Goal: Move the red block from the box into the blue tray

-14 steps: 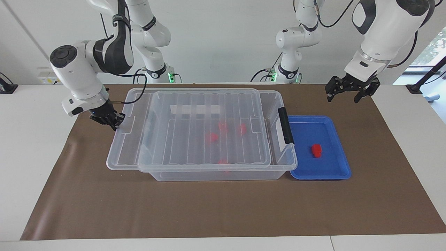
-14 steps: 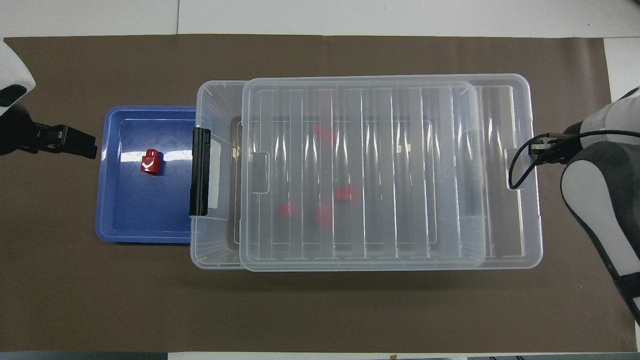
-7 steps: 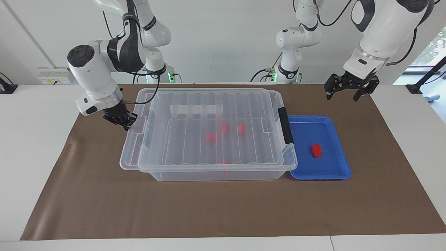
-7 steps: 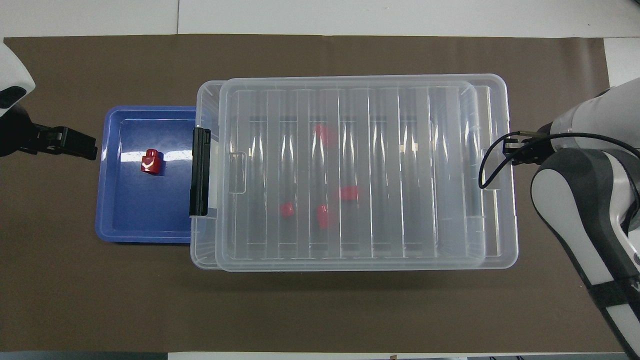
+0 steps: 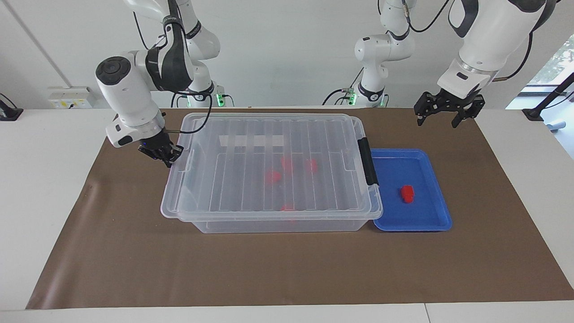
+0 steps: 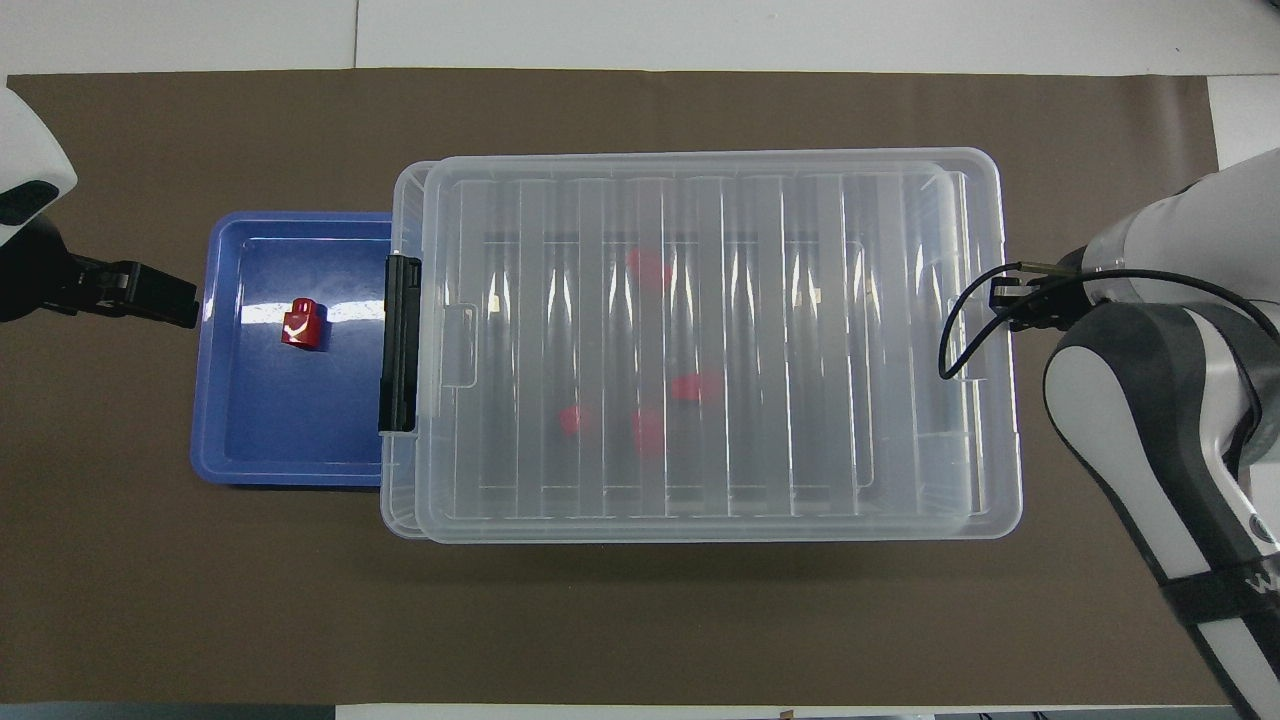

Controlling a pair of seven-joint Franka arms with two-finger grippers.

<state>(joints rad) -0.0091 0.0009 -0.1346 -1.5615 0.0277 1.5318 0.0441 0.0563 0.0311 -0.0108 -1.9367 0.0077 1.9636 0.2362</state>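
red block (image 5: 407, 193) lay in blue tray (image 5: 430, 224), placement done. right gripper (image 5: 162, 154) pinched lid (image 5: 269, 161) at box (image 5: 278, 224) end, lid almost seated. left gripper (image 5: 444, 112) hung jaws apart over mat near tray.

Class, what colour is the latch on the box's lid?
Black latch, clearest in the overhead view.

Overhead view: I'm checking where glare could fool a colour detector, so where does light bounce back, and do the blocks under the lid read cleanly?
Overhead view: a white glare band crosses the blue tray and the red block on it; bright streaks run along the lid ribs; blocks beneath look pale and smeared. Facing view: the same blocks blur through the lid.
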